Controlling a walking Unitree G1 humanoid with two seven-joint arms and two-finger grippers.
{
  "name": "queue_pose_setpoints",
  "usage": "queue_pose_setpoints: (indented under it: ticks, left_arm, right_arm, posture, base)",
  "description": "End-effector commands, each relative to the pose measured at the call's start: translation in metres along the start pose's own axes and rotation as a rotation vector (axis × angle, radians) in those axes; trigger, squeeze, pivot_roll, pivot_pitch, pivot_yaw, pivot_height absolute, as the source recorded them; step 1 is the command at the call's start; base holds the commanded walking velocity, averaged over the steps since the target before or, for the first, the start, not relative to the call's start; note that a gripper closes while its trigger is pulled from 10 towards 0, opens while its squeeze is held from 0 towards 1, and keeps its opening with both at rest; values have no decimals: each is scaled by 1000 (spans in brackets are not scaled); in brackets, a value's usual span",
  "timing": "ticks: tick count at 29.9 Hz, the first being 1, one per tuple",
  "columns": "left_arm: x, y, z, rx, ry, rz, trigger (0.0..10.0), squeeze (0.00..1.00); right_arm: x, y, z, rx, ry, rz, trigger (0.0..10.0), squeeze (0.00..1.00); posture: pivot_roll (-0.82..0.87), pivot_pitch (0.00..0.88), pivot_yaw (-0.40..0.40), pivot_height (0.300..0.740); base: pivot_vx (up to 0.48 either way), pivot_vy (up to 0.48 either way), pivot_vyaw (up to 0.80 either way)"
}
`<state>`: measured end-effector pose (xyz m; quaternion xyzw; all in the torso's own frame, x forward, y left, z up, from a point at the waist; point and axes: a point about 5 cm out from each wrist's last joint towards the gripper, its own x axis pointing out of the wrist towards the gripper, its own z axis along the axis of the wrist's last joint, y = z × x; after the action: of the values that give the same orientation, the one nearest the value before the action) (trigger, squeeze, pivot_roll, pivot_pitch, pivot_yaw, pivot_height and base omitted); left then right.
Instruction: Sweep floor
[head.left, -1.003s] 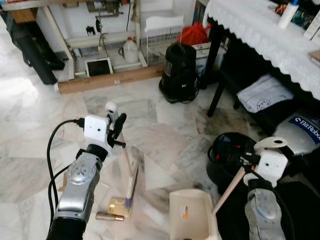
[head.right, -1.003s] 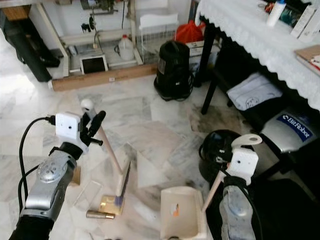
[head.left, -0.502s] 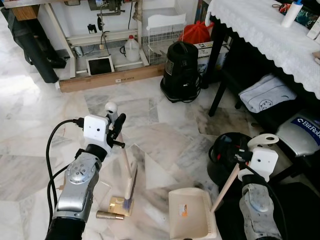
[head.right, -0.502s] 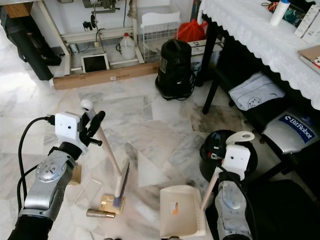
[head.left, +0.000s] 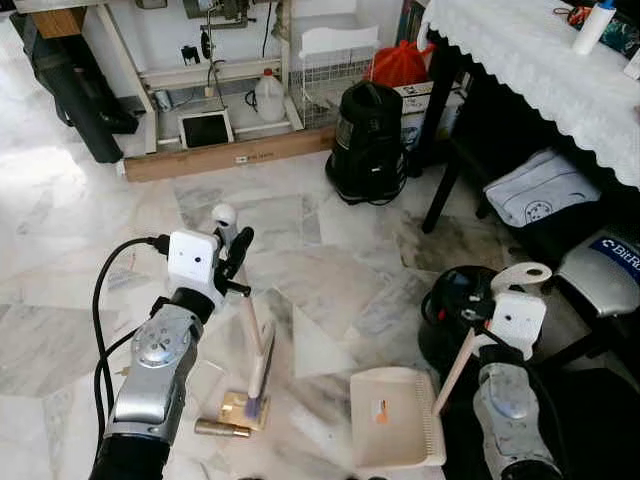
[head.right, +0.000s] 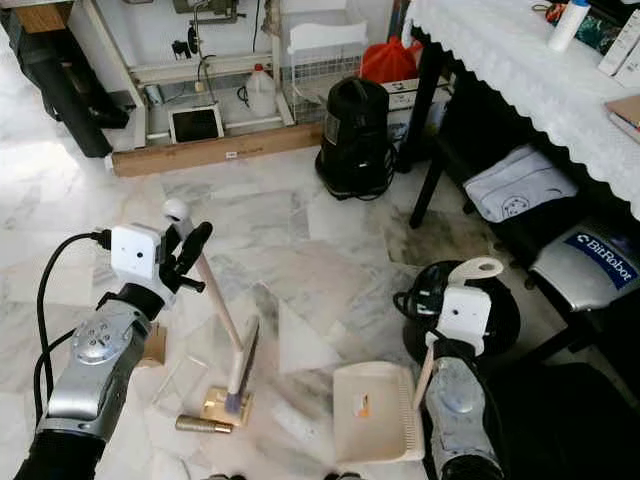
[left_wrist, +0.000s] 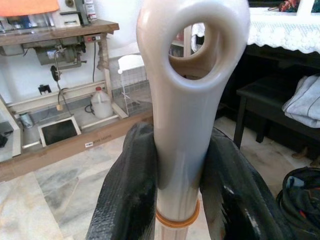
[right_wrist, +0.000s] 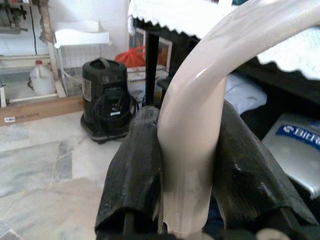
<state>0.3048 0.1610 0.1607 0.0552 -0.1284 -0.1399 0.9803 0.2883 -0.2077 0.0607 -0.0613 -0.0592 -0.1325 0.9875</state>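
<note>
My left gripper (head.left: 238, 243) is shut on the top of a beige broom handle (head.left: 248, 315), just under its ring end; the wrist view shows the black fingers (left_wrist: 129, 192) clamping it. The broom head (head.left: 260, 372) rests on the marble floor beside a gold cylinder (head.left: 222, 428) and a yellowish scrap (head.left: 238, 408). Right of the broom, a cream dustpan (head.left: 392, 418) lies flat on the floor. My right gripper (head.left: 482, 318) is shut on its slanted handle (head.left: 455, 370), with both fingers (right_wrist: 131, 165) pressed against it.
A black canister (head.left: 368, 145) stands ahead, with a wooden plank (head.left: 230, 155) and a wire basket (head.left: 335, 65) behind it. A black round bag (head.left: 455, 305) sits just right of the dustpan. A lace-covered table (head.left: 540, 70) and a bench (head.left: 540, 190) line the right side.
My right wrist has moved in to the left, the dustpan handle stands steeper, and the pan has slid slightly right. The camera shifted a little. The left arm and broom are unchanged.
</note>
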Motion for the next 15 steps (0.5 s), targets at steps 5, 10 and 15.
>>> queue_pose_setpoints:
  ticks: [5,10,15]
  left_arm:
    - [1,2,18,33,-73,-13,10000,0]
    - [1,3,19,38,-74,-14,10000,0]
    - [0,3,7,32,18,-32,10000,0]
  right_arm:
    - [-2,4,-6,-4,18,-17,10000,0]
    - [-1,5,-9,-10,33,-21,10000,0]
    - [-12,12,-22,-36,88,15,10000,0]
  posture:
    - [147,161,-15,740]
    - [149,162,-14,740]
    - [151,166,-12,740]
  base:
    - [0,0,0]
    - [0,0,0]
    - [0,0,0]
